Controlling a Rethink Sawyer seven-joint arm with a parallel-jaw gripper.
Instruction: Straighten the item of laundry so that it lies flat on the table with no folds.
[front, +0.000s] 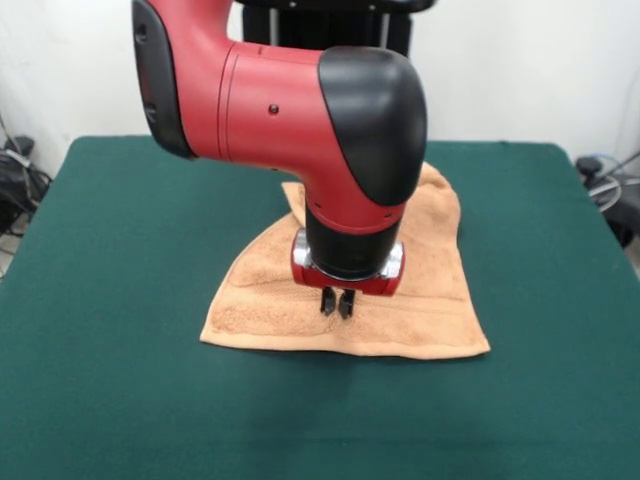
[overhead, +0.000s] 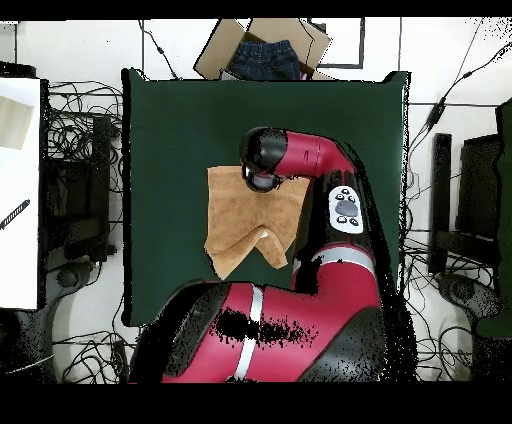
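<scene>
The peach-orange towel (front: 420, 290) lies in the middle of the dark green table (front: 120, 300). Its near edge lies flat, with a woven band along it. Its far part is folded over, with a diagonal crease and a bunched corner near the robot. In the overhead view the towel (overhead: 232, 205) shows a raised fold at its end by the robot's base. My gripper (front: 337, 303) hangs straight down over the near middle of the towel, its two black fingertips close together, just above or touching the cloth. In the overhead view the arm's wrist hides the gripper.
The red and black arm (front: 300, 100) hides the far middle of the towel. In the overhead view, an open cardboard box (overhead: 262, 50) with dark blue cloth stands beyond the table's far edge. Cables lie on the floor round the table (overhead: 170, 120).
</scene>
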